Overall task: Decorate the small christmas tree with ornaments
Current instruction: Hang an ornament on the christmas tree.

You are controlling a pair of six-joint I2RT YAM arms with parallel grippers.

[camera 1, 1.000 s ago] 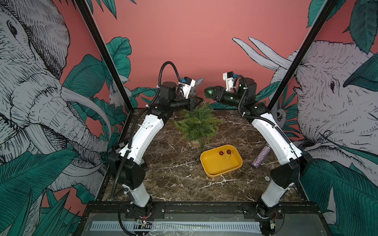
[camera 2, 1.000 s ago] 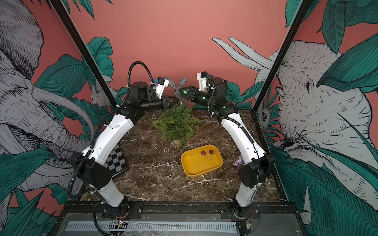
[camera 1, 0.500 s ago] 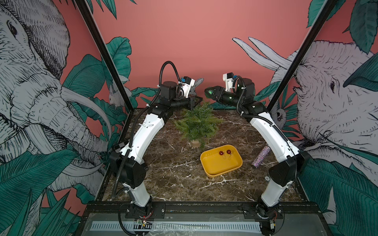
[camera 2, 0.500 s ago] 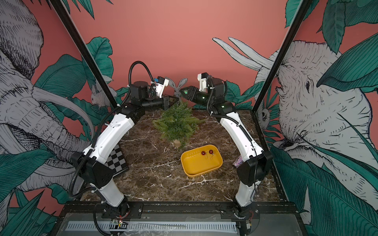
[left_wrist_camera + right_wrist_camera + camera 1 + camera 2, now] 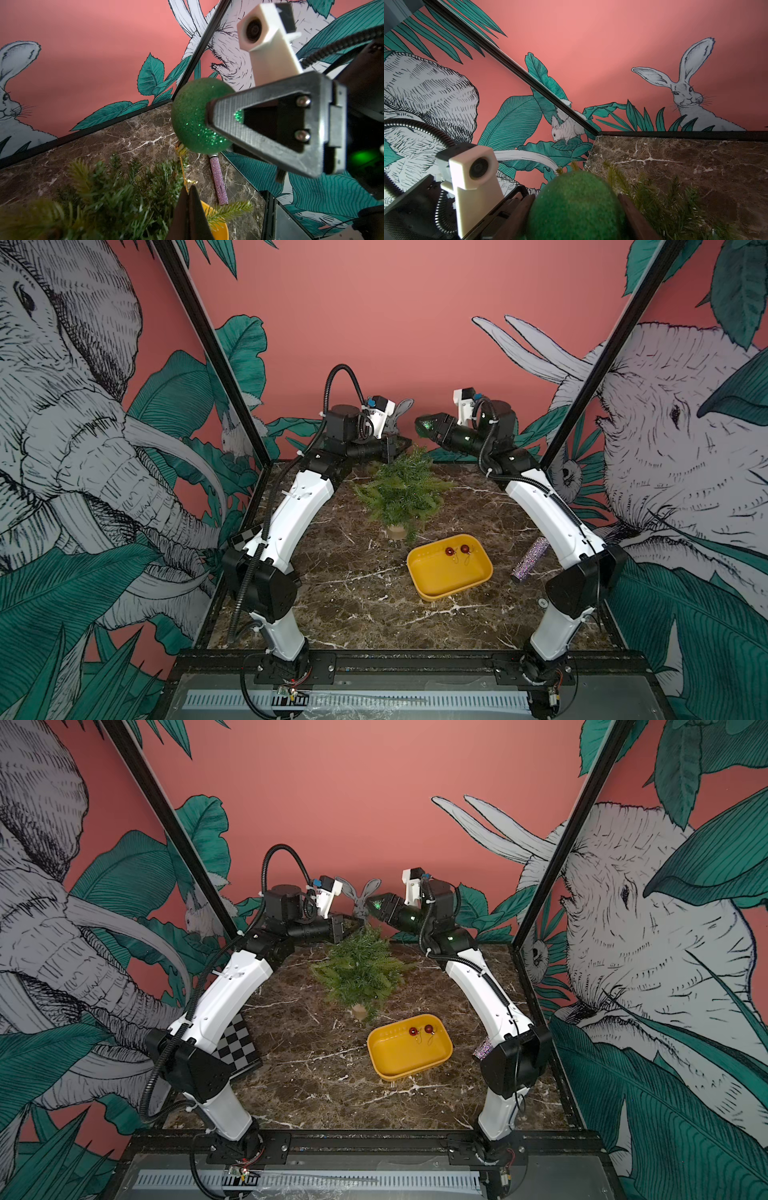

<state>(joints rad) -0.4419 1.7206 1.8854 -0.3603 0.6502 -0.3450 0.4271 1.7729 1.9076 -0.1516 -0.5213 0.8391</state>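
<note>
The right gripper (image 5: 432, 427) is clamped on the green ball (image 5: 193, 118), one jaw on each side of it, and holds it in the air above the tree (image 5: 399, 489) and slightly toward the right arm's side of the tip. The left gripper (image 5: 189, 199) has its jaws pressed flat together. The gold string loop (image 5: 182, 168) runs from the underside of the ball straight down to their tips, so the loop appears to be pinched there, though the contact itself is too fine to confirm. The relation that governs the coming move is this line: ball high, string below it with its long axis near upright, left jaws at its lower end, and the top branches just beneath and beside those jaws. Judged from both top views, the left jaws are the nearer pair to the tip, so they would guide the loop onto a branch while the right arm carries the weight. The tree stands upright in its tan pot (image 5: 397, 531) at the middle of the far half of the table (image 5: 353, 593). The yellow tray (image 5: 457, 593) sits just in front of the pot, toward the right arm. It contains two red balls (image 5: 449, 551) side by side at its far end and nothing else. A glitter cylinder (image 5: 530, 558) lies on the table outside the tray, beside the right arm.
</note>
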